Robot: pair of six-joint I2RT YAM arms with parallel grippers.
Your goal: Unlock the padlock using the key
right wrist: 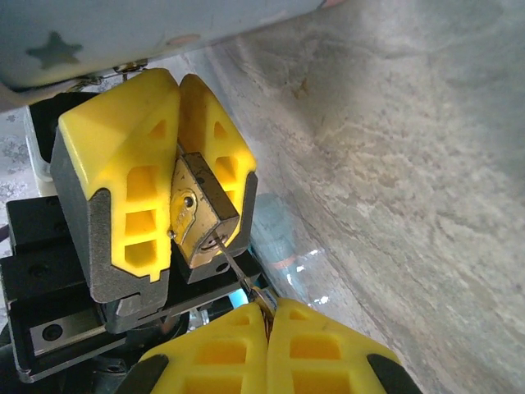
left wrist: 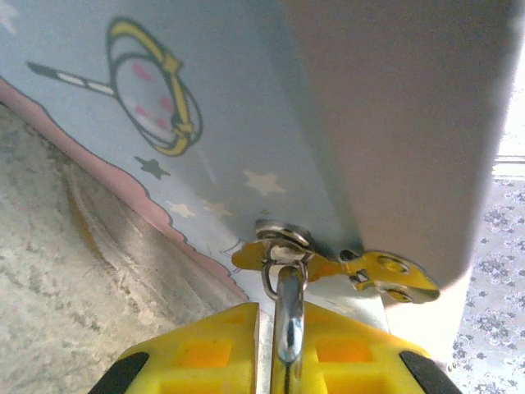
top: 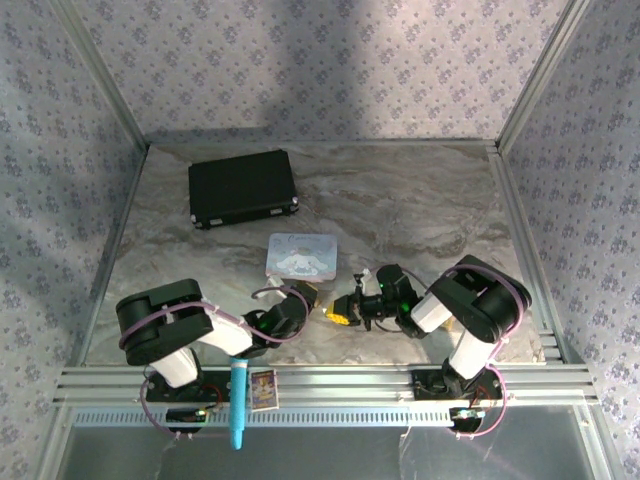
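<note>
Brass padlock (right wrist: pixel 201 217) sits clamped in left claw (right wrist: pixel 176 86); right claw (right wrist: pixel 269 316), pinching key (right wrist: pixel 234 267), should seat it straight before turning.

Soft, even light fills the top view. A broad grey shadow crosses the back wall (top: pixel 300 60), and the table (top: pixel 420 200) shows a dull sheen. The black case (top: pixel 243 188) is too dark for detail. In the left wrist view the right edge burns out to white, the tin (left wrist: pixel 164 107) is close and soft, and the shackle (left wrist: pixel 287 320) glints. In the right wrist view the padlock (right wrist: pixel 201 217) is sharp, while the near fingers (right wrist: pixel 320 353) are slightly out of focus.
</note>
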